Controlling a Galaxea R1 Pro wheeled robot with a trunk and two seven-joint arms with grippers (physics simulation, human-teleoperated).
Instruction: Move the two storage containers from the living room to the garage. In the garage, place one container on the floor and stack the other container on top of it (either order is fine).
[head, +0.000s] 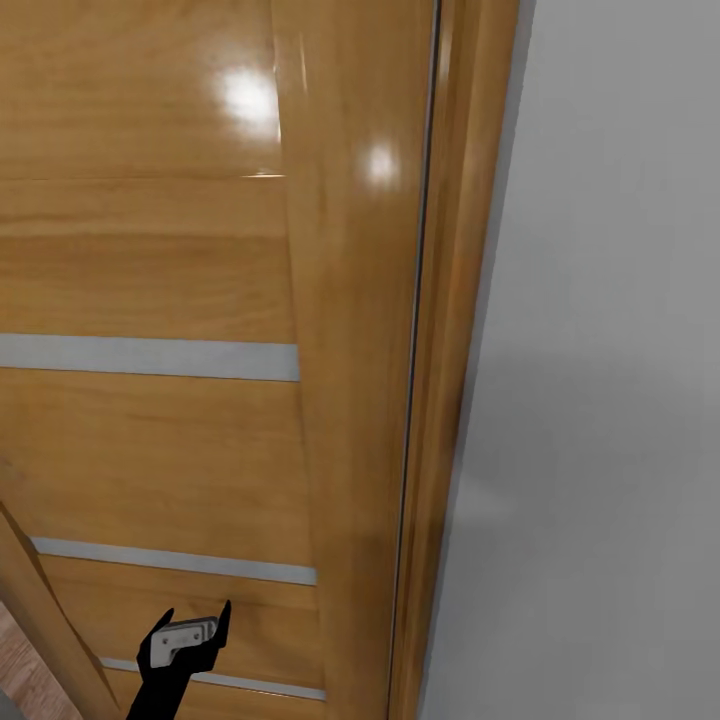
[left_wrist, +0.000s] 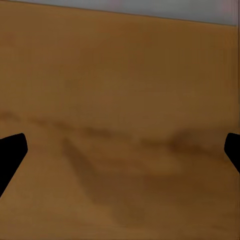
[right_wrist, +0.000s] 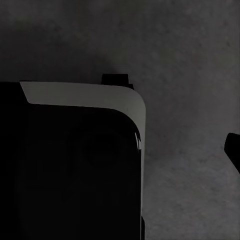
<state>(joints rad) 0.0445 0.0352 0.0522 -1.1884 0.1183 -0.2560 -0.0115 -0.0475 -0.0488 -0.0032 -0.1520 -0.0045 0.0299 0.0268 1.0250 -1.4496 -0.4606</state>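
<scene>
Head view: a glossy wooden door (head: 150, 300) with pale horizontal strips fills the left and centre; a grey wall (head: 600, 400) takes the right. The left gripper (head: 192, 622), at lower left, is cut off by the frame's bottom edge.
Left wrist view: blurred wood; fingertips (left_wrist: 11, 150) at opposite edges, spread wide, holding nothing.
Right wrist view: dark rough floor (right_wrist: 190, 50); a black, pale-edged robot part (right_wrist: 75, 165) hides much. One fingertip (right_wrist: 233, 147) shows; spread cannot be told.
Containers: none visible.

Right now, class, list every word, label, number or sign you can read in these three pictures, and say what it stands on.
None can be read.
The wooden door carries only plain grey strips, no lettering.
The grey wall is unmarked.
The left gripper bears a small pale plate with no legible text.
</scene>
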